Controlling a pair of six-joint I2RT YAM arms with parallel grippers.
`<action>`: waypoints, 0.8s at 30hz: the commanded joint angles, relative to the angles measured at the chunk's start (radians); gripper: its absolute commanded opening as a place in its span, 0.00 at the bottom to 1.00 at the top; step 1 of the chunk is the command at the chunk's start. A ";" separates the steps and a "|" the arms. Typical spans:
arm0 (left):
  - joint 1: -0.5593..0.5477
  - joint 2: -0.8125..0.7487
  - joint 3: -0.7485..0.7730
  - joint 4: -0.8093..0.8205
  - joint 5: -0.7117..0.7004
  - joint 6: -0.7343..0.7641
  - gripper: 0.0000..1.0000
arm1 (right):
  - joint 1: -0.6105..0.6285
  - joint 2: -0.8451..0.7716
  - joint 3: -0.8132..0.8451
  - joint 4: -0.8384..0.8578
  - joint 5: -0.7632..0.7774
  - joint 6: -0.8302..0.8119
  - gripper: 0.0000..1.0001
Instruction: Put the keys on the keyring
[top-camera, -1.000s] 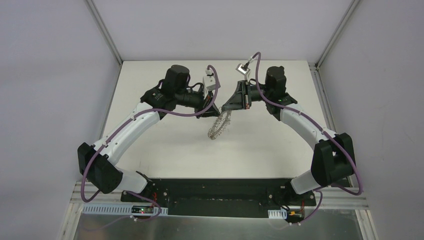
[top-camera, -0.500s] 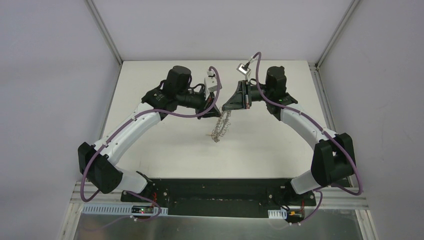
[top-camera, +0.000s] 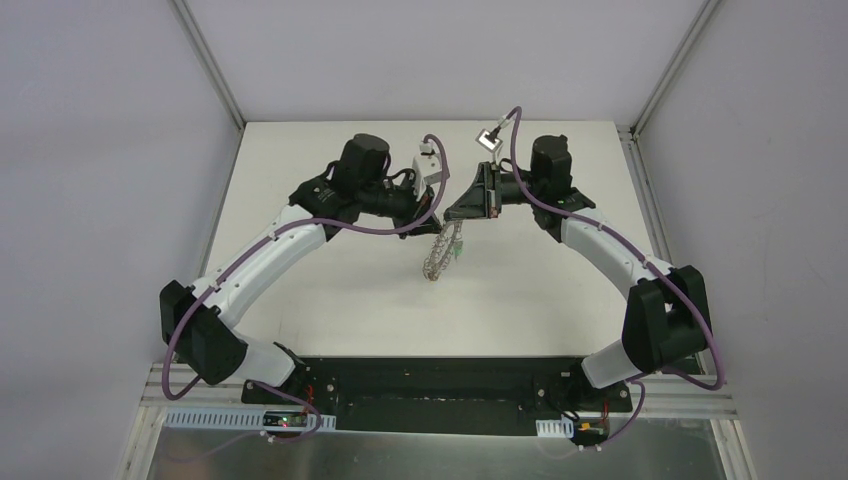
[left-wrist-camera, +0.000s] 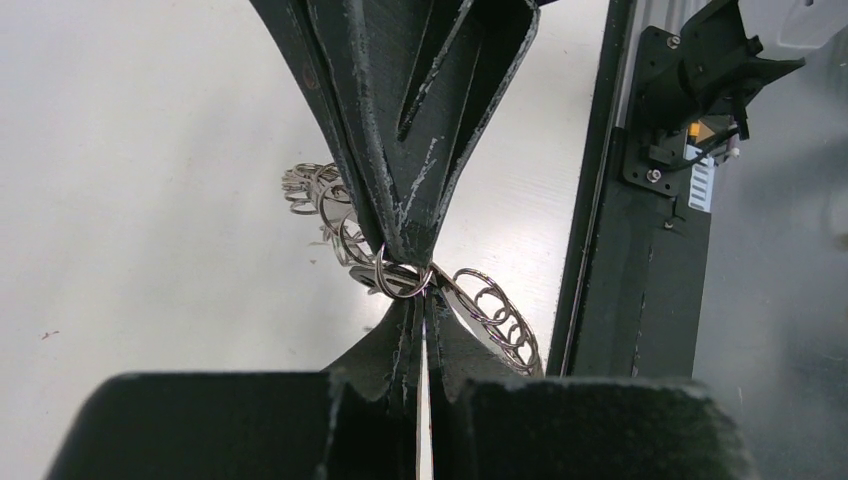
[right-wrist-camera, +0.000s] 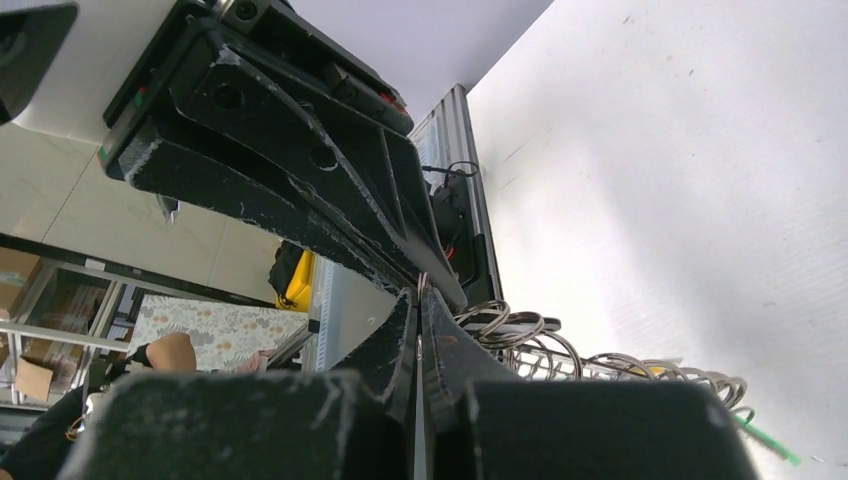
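Note:
My two grippers meet tip to tip over the middle of the table, above the back half. The right gripper is shut on a wire ring of the keyring. The keyring hangs below as a grey fringed chain, and also shows in the left wrist view and the right wrist view. The left gripper is shut at the same spot, on small wire rings of the chain. A yellow key head and a green key head hang among the rings.
The white table has metal frame posts at its back corners. The black base rail with both arm mounts runs along the near edge.
The left arm has shifted slightly right against the right gripper. The hanging keyring has swung and turned, and the green key head now shows beside it.

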 joint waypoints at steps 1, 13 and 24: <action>-0.032 0.013 0.044 0.051 -0.025 -0.046 0.00 | 0.005 -0.023 0.007 0.023 0.083 -0.016 0.00; -0.036 0.044 0.064 0.088 -0.122 -0.128 0.00 | 0.005 -0.017 -0.008 0.021 0.138 -0.006 0.00; -0.036 0.053 0.068 0.111 -0.129 -0.184 0.00 | -0.009 -0.010 -0.016 0.000 0.234 0.017 0.00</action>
